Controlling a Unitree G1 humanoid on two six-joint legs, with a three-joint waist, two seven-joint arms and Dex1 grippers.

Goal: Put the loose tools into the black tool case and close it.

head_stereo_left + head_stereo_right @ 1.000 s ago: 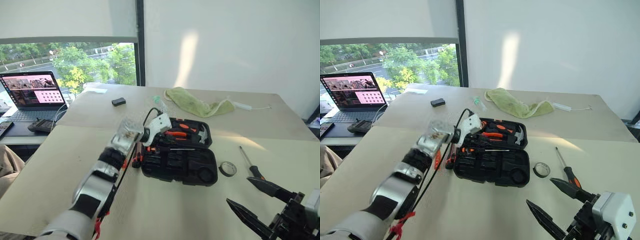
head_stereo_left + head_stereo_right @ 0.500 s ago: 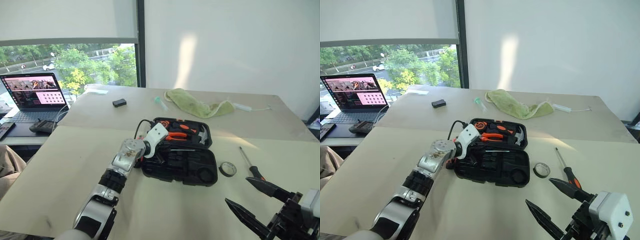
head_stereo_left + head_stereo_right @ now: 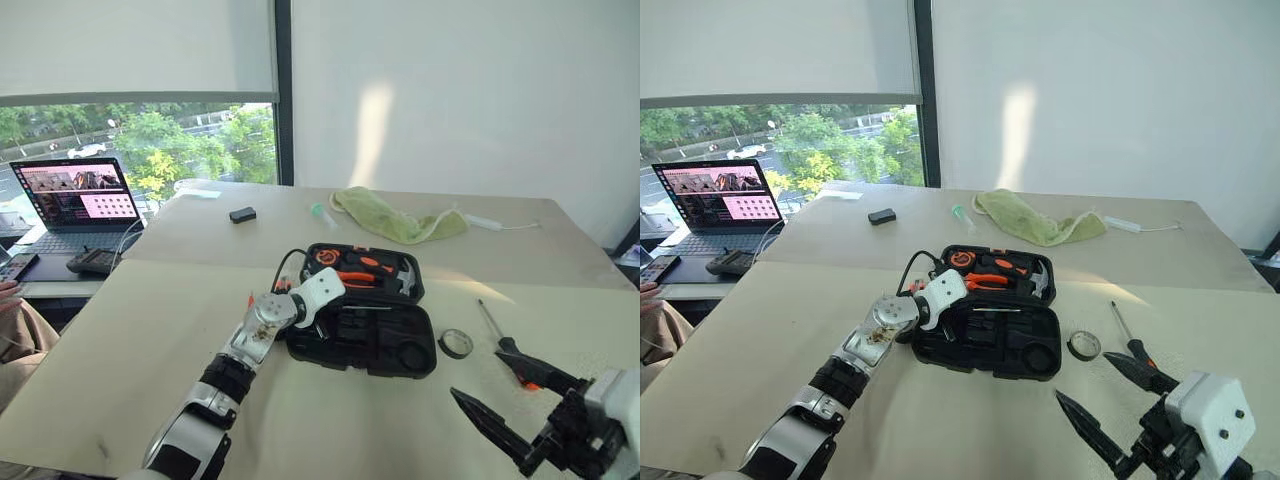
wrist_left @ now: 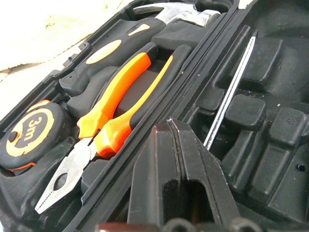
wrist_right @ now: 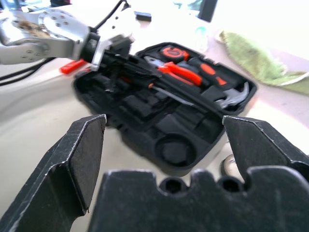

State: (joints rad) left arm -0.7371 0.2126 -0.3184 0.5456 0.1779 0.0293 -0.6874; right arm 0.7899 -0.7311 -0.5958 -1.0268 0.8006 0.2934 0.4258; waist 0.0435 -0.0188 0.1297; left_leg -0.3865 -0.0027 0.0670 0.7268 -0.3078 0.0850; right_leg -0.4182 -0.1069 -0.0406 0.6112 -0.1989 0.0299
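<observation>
With ribbed black tool case lying open: left gripper pressed closed above steel screwdriver shaft; right gripper spread wide, holding nothing.

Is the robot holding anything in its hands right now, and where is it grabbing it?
Nothing. The left gripper is shut and empty over the open black tool case; the right gripper is open and empty.

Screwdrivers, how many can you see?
2. One screwdriver lies inside the open black tool case; the other screwdriver lies on the table, right of the tape roll. More may be hidden.
</observation>
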